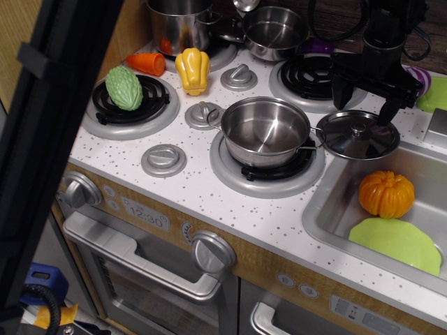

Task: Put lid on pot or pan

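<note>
Broadly, a white speckled surface (209, 202) of a toy stove fills the view, with a steel sink (328, 209) set into its right side and an oven front below. In the sink lie a green plate (394, 242) and, just behind it, an orange pumpkin (386, 194). At the back left stands a tall stockpot (179, 24), with a saucepan (274, 31) to its right. The pot (265, 130) sits open on the front right burner, its wire handles out to either side, empty inside. The lid (357, 134) lies knob-up just right of the pot, at the sink's back corner, seeming to touch the pot's right handle. The black tool (367, 94) hangs above the lid's far edge with its fingers spread wide, nothing between them; whether the fingertips touch the lid I cannot tell. On the left burner rests a green gourd (124, 88). Beside it, near the stockpot, stands a yellow pepper (193, 70), and an orange carrot (146, 63) lies just to its left. Grey knobs dot the surface between the burners.
</note>
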Robot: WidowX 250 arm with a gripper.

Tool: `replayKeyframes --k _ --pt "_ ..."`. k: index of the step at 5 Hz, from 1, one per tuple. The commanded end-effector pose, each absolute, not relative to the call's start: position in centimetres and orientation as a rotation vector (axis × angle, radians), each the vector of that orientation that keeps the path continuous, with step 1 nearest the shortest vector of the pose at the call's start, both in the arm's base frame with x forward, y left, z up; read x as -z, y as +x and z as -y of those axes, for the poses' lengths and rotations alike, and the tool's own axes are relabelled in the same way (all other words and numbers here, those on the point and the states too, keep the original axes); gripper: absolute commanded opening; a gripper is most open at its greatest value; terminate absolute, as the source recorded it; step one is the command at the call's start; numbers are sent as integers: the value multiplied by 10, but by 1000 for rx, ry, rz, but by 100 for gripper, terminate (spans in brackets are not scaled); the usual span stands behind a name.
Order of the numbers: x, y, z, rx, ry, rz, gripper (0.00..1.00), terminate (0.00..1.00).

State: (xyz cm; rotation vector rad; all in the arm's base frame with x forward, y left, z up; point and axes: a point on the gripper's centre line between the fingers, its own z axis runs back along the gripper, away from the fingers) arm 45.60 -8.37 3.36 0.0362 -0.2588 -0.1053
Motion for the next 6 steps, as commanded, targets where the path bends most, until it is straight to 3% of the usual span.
replayKeyframes --k 1,3,4,6 --pt "-34 456 84 105 36 259 100 0" --pt "-28 462 82 119 18 266 100 0" --pt "-27 463 83 114 14 265 0 0" --pt "-29 465 81 111 1 268 0 0"
